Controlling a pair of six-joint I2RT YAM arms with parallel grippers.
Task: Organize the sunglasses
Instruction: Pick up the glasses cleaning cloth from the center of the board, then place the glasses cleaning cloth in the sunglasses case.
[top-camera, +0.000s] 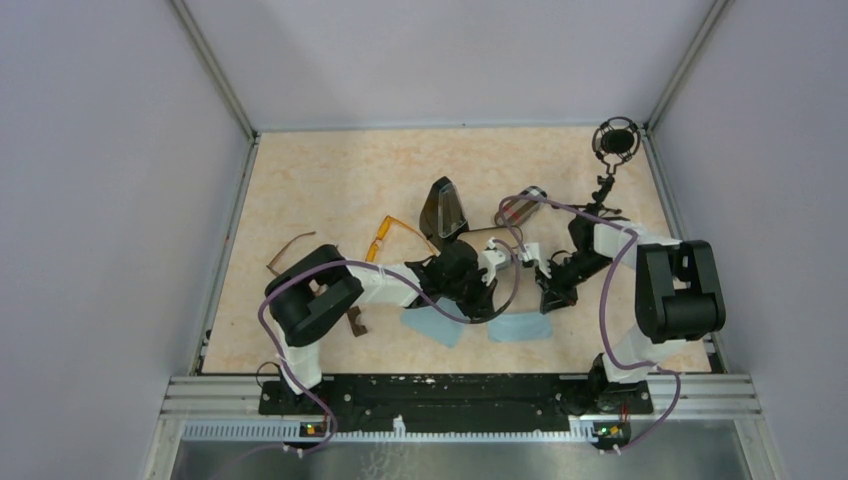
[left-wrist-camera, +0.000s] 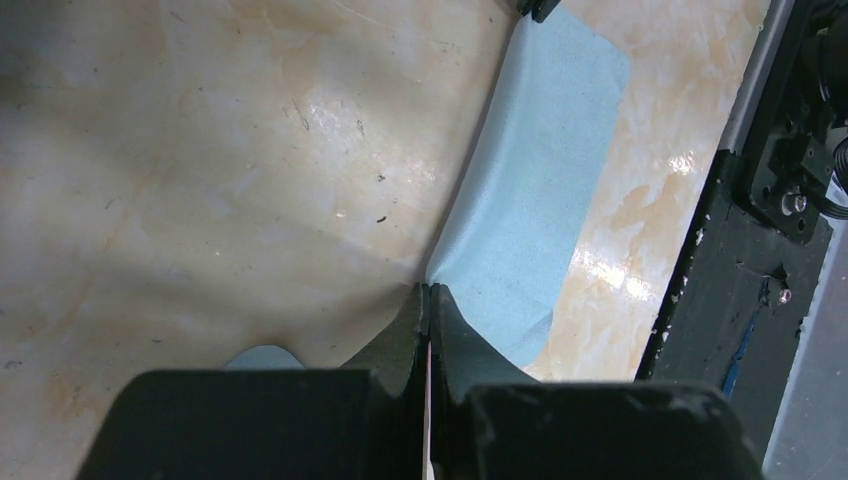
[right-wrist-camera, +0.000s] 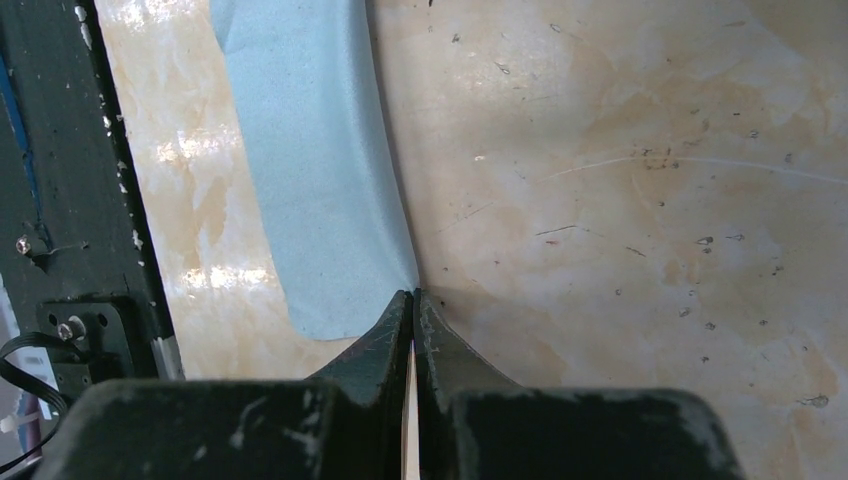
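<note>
Your 2 pairs of sunglasses lie on the desk (top-camera: 330, 170): the amber-lensed pair (top-camera: 393, 232) just left of the black triangular case (top-camera: 445, 208), the brown-framed pair (top-camera: 289, 247) farther left. Your left tool (left-wrist-camera: 428, 292) and right tool (right-wrist-camera: 412, 295) are each clenched on the blue cloth (left-wrist-camera: 530, 180), near the desk's front edge

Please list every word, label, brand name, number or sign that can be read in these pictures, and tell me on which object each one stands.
No text can be read in any view.
The black triangular case, the plaid cylindrical case, the amber-lensed sunglasses, the brown-framed sunglasses and the blue cloth show no print.
Any marking on the arms is too small to tell.
</note>
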